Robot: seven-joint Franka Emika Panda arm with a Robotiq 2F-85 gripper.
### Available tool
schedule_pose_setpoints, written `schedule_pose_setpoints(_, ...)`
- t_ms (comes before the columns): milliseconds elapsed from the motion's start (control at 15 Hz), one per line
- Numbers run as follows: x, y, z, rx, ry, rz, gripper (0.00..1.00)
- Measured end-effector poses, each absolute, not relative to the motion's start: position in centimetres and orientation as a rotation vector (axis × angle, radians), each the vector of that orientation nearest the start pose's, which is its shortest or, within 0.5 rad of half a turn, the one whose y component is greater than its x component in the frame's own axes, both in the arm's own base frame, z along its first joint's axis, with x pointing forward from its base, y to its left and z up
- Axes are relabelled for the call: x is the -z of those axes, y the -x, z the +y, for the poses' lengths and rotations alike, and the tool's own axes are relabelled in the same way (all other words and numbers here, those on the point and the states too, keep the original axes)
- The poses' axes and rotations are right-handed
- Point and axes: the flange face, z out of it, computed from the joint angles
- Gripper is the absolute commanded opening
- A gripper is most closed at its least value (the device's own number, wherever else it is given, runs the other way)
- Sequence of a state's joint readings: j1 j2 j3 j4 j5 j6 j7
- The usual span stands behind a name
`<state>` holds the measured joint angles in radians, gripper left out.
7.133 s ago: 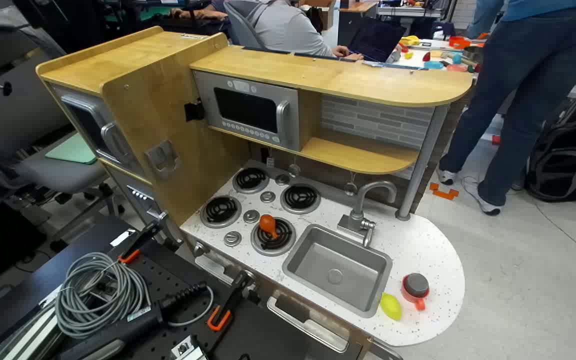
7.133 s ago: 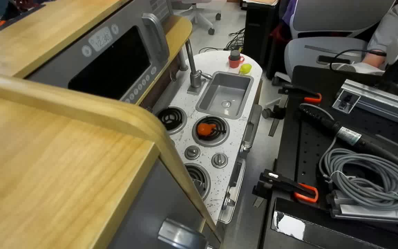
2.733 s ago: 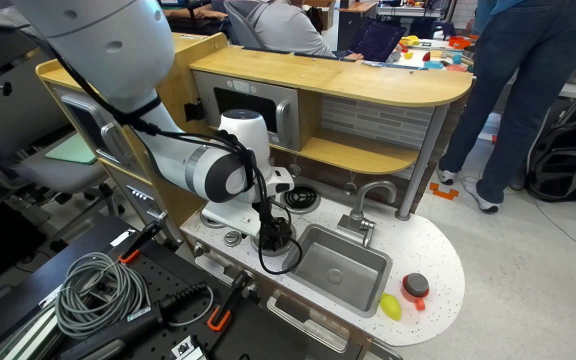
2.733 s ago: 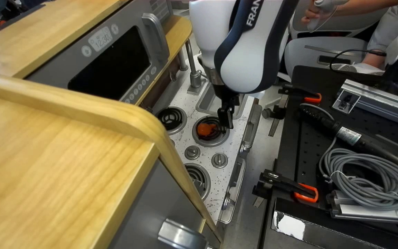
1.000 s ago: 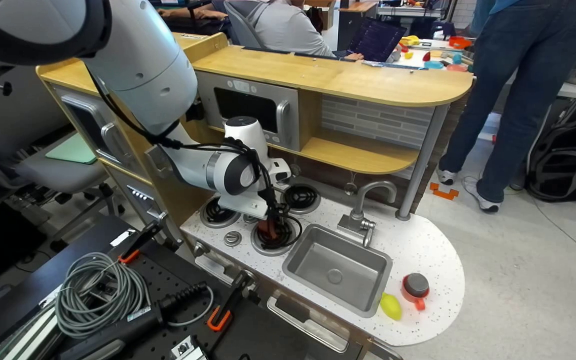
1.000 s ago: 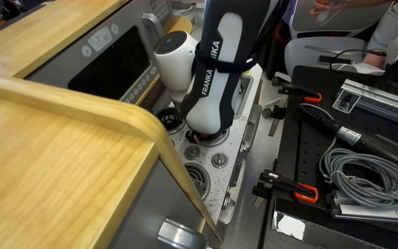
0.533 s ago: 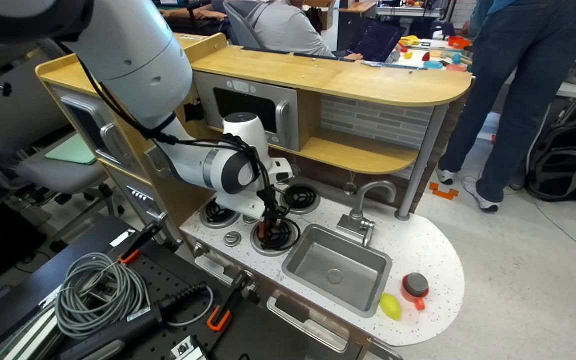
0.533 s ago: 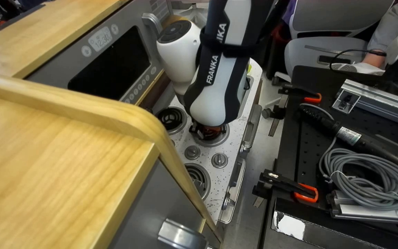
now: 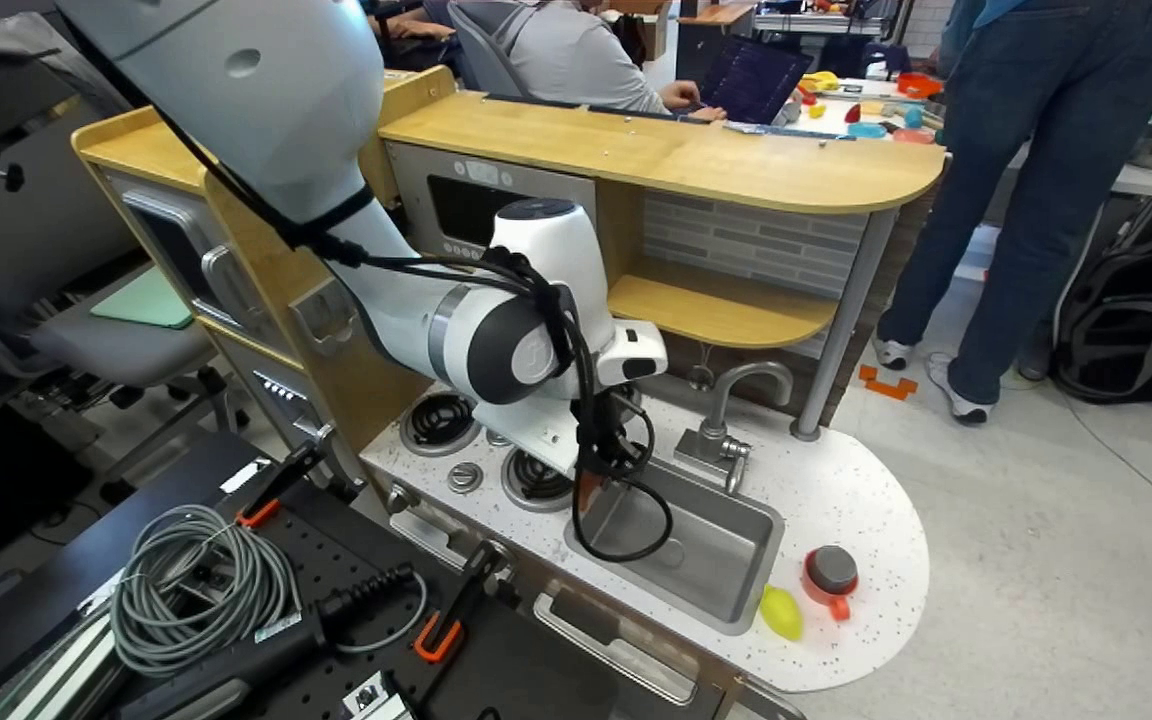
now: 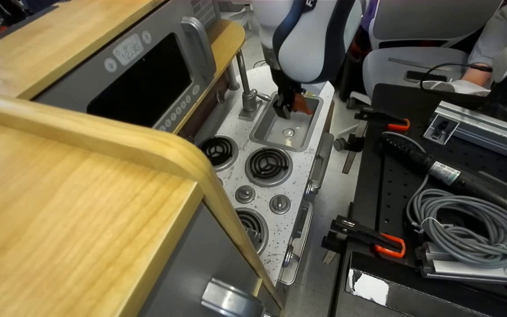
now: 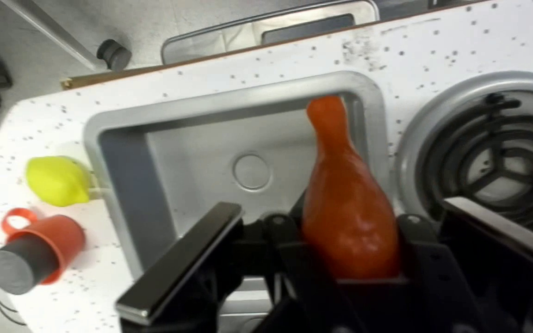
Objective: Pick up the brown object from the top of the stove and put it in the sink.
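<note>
The brown object (image 11: pixel 333 138), an orange-brown toy drumstick, is off the stove and between the fingers of my gripper (image 11: pixel 347 208). The jaws are shut on its thick end, and its narrow end points away from the palm. Below lies the grey sink (image 11: pixel 234 99); the drumstick appears over its stove-side end, at a height I cannot judge. In an exterior view the drumstick (image 10: pixel 301 105) sticks out beside the dark gripper (image 10: pixel 289 103). Most of the gripper is hidden by the arm and cables in an exterior view, where a bit of the drumstick (image 9: pixel 589 490) shows.
The tall faucet (image 9: pixel 721 410) rises at the sink's back edge. Past the sink's far end lie a yellow-green lemon (image 11: pixel 58 180) and a red mug (image 11: pixel 70 245) with a grey piece in it. A wooden shelf (image 9: pixel 726 305) overhangs the counter, and the burner (image 10: pixel 269 165) sits close to the sink.
My gripper has shut on the drumstick, lifted it from the front burner and carried it sideways to the sink. The burner's coils now show fully in an exterior view.
</note>
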<state>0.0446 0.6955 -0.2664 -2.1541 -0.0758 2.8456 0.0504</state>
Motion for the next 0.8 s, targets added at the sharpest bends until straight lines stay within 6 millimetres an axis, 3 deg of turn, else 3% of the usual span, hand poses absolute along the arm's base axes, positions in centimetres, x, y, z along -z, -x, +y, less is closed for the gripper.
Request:
schedule_pose_setpoints(200,-9.4,-52.0,-17.4,-0.010,3.350,0.373,0.02)
schedule_pose_setpoints(400,-8.6,-50.2,-21.1,-0.051,3.357,0.533,0.02)
schedule_pose_setpoints(600,-6.5,-49.0,-23.2,-0.105,3.351,0.662,0.02)
schedule_pose_setpoints(800,-4.5,-49.3,-23.9,-0.121,3.351,0.738,0.02)
